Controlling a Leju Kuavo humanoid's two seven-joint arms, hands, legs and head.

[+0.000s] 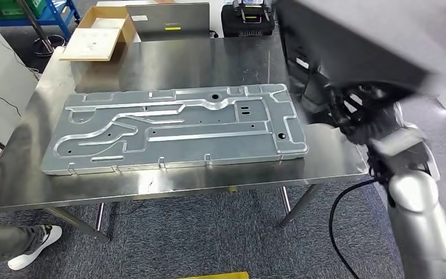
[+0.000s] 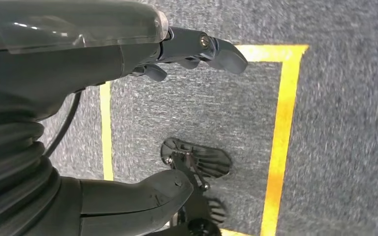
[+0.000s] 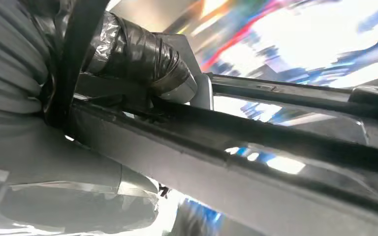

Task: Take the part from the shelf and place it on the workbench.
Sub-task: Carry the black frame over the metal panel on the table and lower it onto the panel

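1. The part (image 1: pixel 348 40) held up by the right hand (image 1: pixel 363 125) is a large, dark grey, flat panel, blurred in the head view. It rises above the hand, over the right end of the workbench (image 1: pixel 168 64).
2. In the right wrist view the part (image 3: pixel 256 167) shows long straight ribs and a raised edge, dull grey, with bright gaps between the bars.
3. The right hand (image 3: pixel 128 59) is closed around a bar of the part, its thumb wrapped in shiny dark tape.
4. The left hand (image 2: pixel 128 123) hangs over grey carpet (image 2: pixel 334 128) marked with yellow tape lines (image 2: pixel 280 137); thumb and fingers are spread apart with nothing between them.
5. One stamped metal plate (image 1: pixel 174 129) lies flat on the workbench, to the left of the right hand. It is pale silver, roughly rectangular, with raised winding channels, small holes and notched edges.
6. The workbench is one table of brushed, reflective steel on slim legs.
7. At its far edge, well away from the hand, are one open cardboard box (image 1: pixel 100 34), one grey laptop-like lid (image 1: pixel 168 22) and one black case (image 1: pixel 247 18).
8. A person's white shoe (image 1: pixel 35 247) stands on the carpet by the near left leg.
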